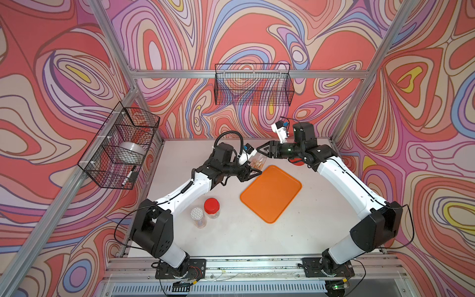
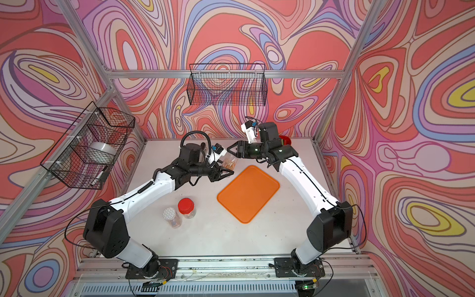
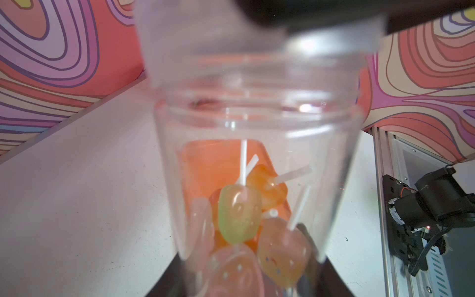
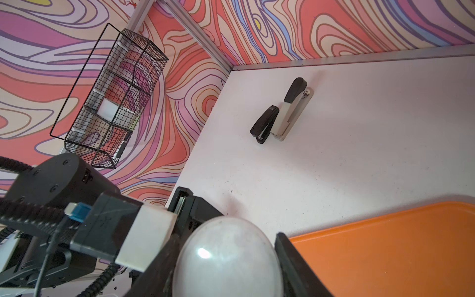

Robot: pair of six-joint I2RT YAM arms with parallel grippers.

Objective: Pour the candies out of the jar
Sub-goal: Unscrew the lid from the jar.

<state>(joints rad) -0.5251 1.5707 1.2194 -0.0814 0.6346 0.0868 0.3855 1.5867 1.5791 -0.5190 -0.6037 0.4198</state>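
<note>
In both top views a clear jar hangs tilted by the far corner of the orange tray. My left gripper is shut on its lower body. In the left wrist view the candies lie in the jar, small lollipops with pale sticks and orange, green and pinkish heads. My right gripper is shut on the white cap over the jar's mouth, one dark finger on each side.
Two more jars stand at the front left, one red-lidded and one with a white seal. A red lid lies behind the right arm. Two staplers sit near the back wall. Wire baskets hang on the left and back walls.
</note>
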